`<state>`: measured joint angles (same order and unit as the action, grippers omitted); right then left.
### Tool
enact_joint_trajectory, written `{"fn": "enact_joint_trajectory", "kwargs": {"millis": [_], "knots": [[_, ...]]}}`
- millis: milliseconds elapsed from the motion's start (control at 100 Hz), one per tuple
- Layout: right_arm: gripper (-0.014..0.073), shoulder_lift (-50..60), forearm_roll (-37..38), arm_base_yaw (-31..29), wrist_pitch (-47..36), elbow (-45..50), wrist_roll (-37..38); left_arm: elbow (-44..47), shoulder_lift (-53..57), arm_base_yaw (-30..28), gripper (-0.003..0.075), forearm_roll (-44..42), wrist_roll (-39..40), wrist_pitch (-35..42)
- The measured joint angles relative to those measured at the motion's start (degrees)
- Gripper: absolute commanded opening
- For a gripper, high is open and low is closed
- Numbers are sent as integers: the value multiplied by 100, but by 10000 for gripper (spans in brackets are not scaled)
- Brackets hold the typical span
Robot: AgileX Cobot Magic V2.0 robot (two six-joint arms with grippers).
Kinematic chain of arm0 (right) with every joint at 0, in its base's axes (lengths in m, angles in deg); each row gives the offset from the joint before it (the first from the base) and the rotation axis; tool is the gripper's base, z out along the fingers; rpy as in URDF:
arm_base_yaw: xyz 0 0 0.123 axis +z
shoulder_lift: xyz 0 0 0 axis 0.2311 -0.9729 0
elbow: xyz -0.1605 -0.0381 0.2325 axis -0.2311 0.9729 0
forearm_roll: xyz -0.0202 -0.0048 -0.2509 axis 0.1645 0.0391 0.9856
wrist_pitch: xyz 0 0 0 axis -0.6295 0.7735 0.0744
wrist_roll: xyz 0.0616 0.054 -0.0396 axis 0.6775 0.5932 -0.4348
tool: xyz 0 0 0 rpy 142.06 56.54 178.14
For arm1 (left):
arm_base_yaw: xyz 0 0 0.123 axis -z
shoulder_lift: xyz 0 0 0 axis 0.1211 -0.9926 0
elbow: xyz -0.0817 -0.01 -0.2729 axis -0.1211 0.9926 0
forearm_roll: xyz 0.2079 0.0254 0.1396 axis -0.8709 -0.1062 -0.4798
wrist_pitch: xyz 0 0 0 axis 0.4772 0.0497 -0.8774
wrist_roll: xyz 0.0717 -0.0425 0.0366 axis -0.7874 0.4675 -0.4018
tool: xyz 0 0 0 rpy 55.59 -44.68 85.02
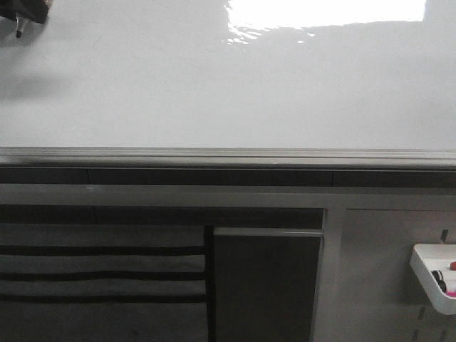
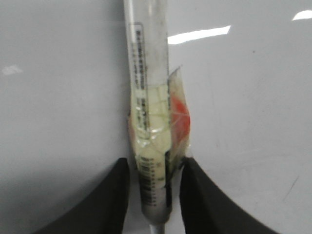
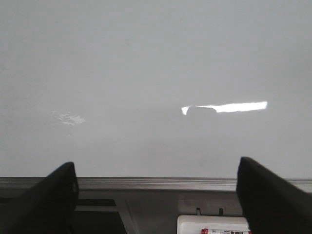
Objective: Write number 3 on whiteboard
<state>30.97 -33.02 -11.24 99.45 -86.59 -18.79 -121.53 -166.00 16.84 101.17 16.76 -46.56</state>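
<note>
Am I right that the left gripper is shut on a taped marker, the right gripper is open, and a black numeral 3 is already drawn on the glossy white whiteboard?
Not quite. The glossy white whiteboard bears no numeral in the front view. The left gripper is shut on the taped marker, and the right gripper is open.

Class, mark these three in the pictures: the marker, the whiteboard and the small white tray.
marker [image 2: 148, 112], left wrist view, on its taped barrel between the left pincer's fingers.
whiteboard [image 1: 214, 92], front view, on its bare glossy face.
small white tray [image 1: 427, 274], front view, on its front wall.
</note>
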Motion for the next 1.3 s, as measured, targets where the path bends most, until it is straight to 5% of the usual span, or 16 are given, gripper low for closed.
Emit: {"fn": "enact_joint_trajectory", "kwargs": {"millis": [330, 540, 800, 990, 1300], "knots": [[593, 0, -79, 0, 583, -211, 0, -23, 2, 0, -18, 0, 0, -105], [592, -196, -343, 0, 1540, -935, -144, -257, 427, 22, -18, 0, -489, -1652], [592, -1325, -2500, 0, 2861, -1666, -2775, -371, 1265, 559, -18, 25, -1835, -4069], [592, -2458, -3834, 91, 3691, -2037, -5137, -379, 1623, 1292, -18, 603, -2502, -4845], [591, -3850, -3888, 1335, 3753, -2788, -5929, -379, 1651, 2689, -18, 1002, -3297, -5028]]}}
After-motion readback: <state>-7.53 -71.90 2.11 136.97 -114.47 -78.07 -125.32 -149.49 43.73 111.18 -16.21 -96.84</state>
